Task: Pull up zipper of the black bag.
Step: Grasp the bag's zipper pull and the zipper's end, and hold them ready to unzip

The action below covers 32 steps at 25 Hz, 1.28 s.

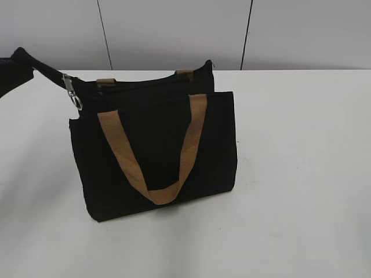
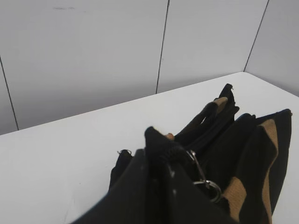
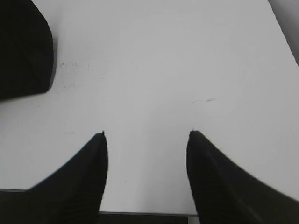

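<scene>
The black bag (image 1: 156, 156) stands upright on the white table (image 1: 301, 191), with its tan handles (image 1: 124, 156) on the front. My left gripper (image 1: 20, 58) at the far left is shut on a black fabric tab stretched out from the bag's top left corner; the left wrist view shows the jaws (image 2: 159, 156) pinching it. A silver clip with a ring (image 1: 72, 95) hangs below that tab (image 2: 208, 182). The zipper line (image 1: 145, 86) runs along the top edge. A tiny silver glint (image 1: 213, 62) sits at its right end. My right gripper (image 3: 147, 140) is open above bare table.
A grey panelled wall (image 1: 174, 29) stands behind the table's far edge. A black corner of the bag (image 3: 23, 46) shows at the upper left of the right wrist view. The table's near edge (image 3: 145, 213) lies just under the right gripper.
</scene>
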Tool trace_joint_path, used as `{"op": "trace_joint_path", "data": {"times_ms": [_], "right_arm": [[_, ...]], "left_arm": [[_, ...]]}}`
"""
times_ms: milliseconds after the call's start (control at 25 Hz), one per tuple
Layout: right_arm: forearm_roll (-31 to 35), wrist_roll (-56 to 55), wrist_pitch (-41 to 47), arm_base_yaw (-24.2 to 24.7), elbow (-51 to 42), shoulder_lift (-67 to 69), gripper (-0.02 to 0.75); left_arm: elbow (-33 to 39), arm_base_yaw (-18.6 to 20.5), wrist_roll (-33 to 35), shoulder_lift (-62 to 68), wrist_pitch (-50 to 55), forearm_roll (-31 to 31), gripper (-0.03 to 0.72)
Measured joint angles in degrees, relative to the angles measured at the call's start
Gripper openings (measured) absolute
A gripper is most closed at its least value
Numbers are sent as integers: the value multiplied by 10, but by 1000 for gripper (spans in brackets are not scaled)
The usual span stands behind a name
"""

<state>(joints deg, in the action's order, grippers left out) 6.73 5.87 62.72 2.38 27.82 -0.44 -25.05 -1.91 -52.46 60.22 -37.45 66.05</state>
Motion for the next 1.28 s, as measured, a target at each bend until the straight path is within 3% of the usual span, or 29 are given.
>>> {"op": "trace_joint_path", "data": {"times_ms": [200, 560, 920, 1280], "right_arm": [[10, 9, -1, 0, 9, 18, 421], [93, 79, -26, -1, 77, 203, 421], [128, 117, -46, -1, 126, 349, 421], [231, 240, -105, -1, 184, 470, 421]], "left_arm": [[0, 0, 0, 0, 0, 0, 20], [0, 0, 0, 0, 0, 0, 20], [0, 0, 0, 0, 0, 0, 20], [0, 0, 0, 0, 0, 0, 20]]}}
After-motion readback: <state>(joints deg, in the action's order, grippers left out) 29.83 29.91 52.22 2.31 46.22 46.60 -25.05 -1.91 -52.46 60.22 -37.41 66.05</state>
